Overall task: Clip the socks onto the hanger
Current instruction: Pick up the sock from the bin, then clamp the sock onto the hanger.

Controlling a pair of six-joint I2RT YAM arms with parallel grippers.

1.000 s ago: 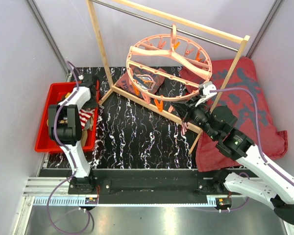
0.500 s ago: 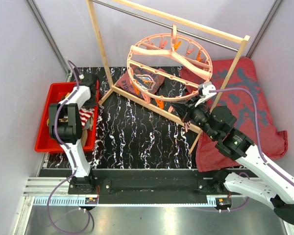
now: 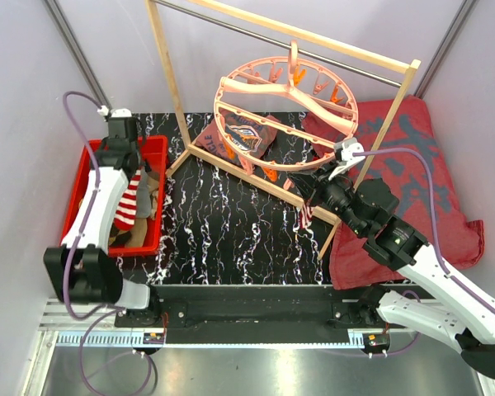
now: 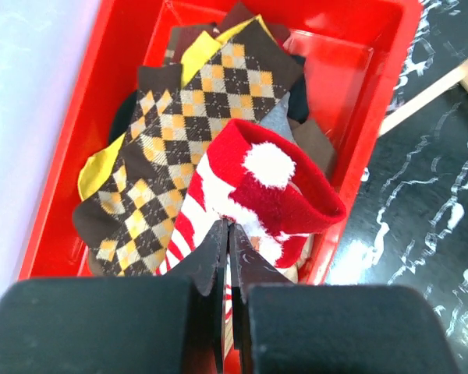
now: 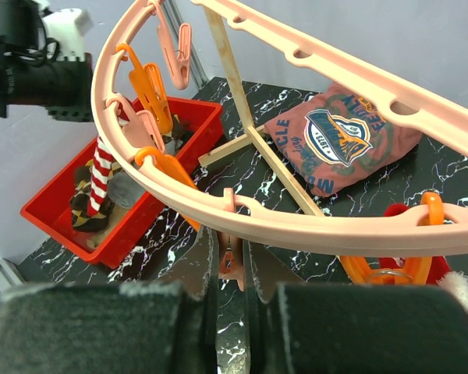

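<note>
Your left fingers [image 4: 209, 257] pinch the red-and-white striped sock [image 4: 273, 195] above the red plastic bin [image 4: 374, 93], ready to carry it. Your right fingers [image 5: 193, 265] squeeze a small pink clip [image 5: 229, 261] on the salmon-pink ring hanger [image 5: 312, 230], likely steadying it.

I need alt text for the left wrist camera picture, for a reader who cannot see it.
The left gripper, jaws closed, pinches a red-white striped sock with a white pompom above a red bin holding argyle socks. A black marbled table shows at right.
</note>
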